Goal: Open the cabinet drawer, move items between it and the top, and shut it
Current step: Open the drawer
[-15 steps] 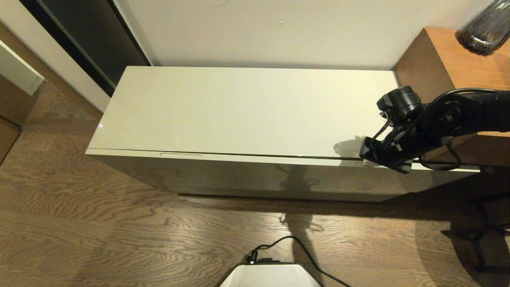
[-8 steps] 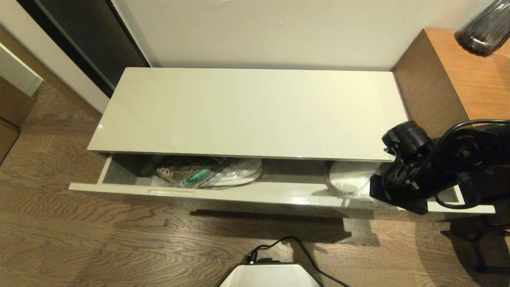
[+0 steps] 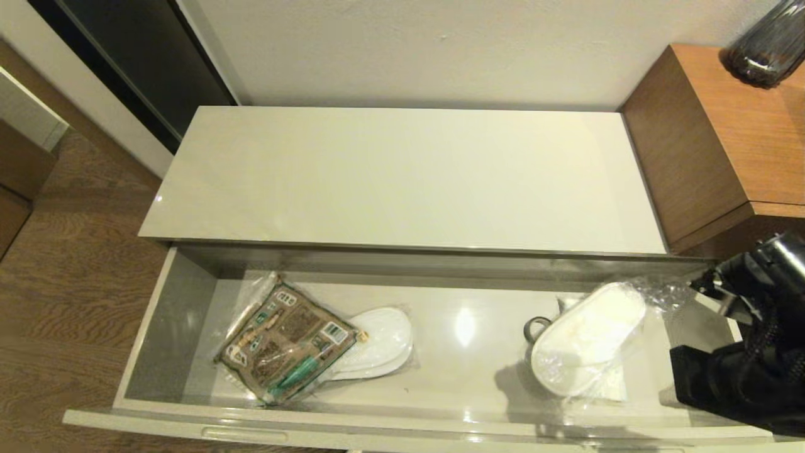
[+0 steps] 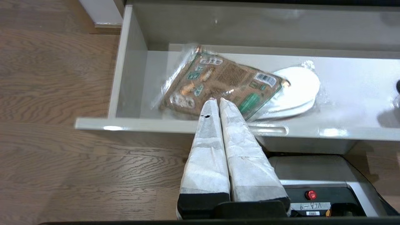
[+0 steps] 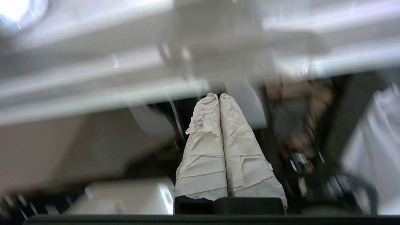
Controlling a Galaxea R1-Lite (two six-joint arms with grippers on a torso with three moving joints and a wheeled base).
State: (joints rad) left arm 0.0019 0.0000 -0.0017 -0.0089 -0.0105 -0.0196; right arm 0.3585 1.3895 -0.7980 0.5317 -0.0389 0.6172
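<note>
The cabinet drawer (image 3: 149,327) stands pulled far out under the bare off-white top (image 3: 402,176). On its left lies the brown-and-green packet (image 3: 286,343), overlapping a wrapped white slipper pair (image 3: 383,340). A second wrapped slipper pair (image 3: 585,340) lies on the right, with the small black tape roll (image 3: 534,327) beside it. My right arm (image 3: 736,377) hangs at the drawer's front right corner. Its gripper (image 5: 218,94) is shut, empty, tips close to the blurred drawer front. My left gripper (image 4: 216,100) is shut and empty, just in front of the drawer's front edge (image 4: 140,124), with the packet (image 4: 218,84) beyond it.
The higher brown wooden side unit (image 3: 710,138) adjoins the cabinet's right end and carries a dark glass vase (image 3: 764,44). A dark doorway (image 3: 138,56) lies at the back left. Wood floor (image 3: 69,264) lies to the left. My base (image 4: 312,175) sits just under the drawer front.
The drawer went from closed to pulled far out, uncovering the packet, slippers and tape roll. My right arm came back toward me with the drawer front, down to the lower right.
</note>
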